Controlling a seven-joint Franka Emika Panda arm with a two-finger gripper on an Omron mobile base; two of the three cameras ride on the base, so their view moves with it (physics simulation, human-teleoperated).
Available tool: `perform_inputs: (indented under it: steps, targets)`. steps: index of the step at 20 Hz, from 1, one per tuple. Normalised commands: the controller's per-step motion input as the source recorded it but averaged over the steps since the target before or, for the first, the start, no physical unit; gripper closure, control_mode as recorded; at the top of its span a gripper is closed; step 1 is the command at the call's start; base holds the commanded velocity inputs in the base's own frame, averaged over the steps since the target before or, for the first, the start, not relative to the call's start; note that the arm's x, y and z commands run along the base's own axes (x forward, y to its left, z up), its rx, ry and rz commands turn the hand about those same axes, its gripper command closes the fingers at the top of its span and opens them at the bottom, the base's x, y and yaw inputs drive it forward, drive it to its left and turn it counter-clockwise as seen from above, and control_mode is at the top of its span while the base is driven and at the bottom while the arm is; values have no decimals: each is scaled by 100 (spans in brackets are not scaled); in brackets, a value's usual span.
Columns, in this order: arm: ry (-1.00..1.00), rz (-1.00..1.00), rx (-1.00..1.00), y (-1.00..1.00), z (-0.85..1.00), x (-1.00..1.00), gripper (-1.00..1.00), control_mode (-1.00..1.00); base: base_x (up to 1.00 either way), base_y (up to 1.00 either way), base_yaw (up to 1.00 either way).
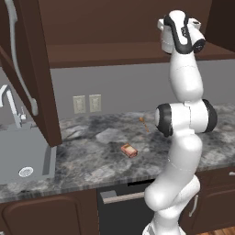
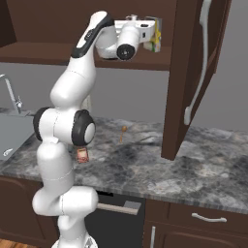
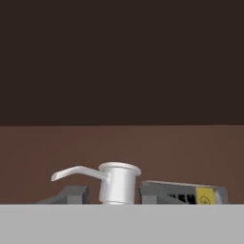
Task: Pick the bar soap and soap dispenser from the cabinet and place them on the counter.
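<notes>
Soap bar count in the left base view: one, the bar soap (image 1: 129, 150), lying flat on the counter (image 1: 92, 160) in open stone. It is well apart from the front edge and from the one sink (image 1: 23, 158) at the left. It lies far below the arm's hand, which is raised to the shelf of the cabinet (image 1: 105, 53). Two wall outlets (image 1: 87, 103) sit side by side above the counter. One cabinet door (image 1: 34, 73) stands swung open on the left, hanging over the sink's edge.

In the right base view the gripper (image 2: 150, 34) reaches level over the shelf, near its front edge. A flat box (image 2: 156, 38) with yellow on it is just beside the tips. A second cabinet door (image 2: 193, 72) stands open at the right, close to the hand. The bar soap shows low beside the arm's elbow, on the counter. The stone to its right holds a small wooden spoon before the door.

In the hand view one soap dispenser (image 3: 116, 183) shows by its silver pump top. It stands upright on the brown shelf between the finger tips (image 3: 71, 194), spout pointing left. The tips flank it closely, but whether they clamp it cannot be told. The flat box lies just right of the pump.
</notes>
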Motion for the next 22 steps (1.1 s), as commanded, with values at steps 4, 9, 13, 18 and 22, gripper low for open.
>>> perform_inputs:
  steps: [4, 9, 13, 18, 22]
  targets:
    - [0, 0, 0, 3, 6, -10, 100, -100, 0, 0, 0]
    - [-5, 1, 0, 11, 25, -36, 100, -100, 0, 0, 0]
    - [-9, 1, 0, 6, 37, -62, 100, -100, 0, 0, 0]
    - [-1, 0, 0, 0, 7, -66, 100, -100, 0, 0, 0]
    - [0, 0, 0, 0, -1, -63, 100, -100, 0, 0, 0]
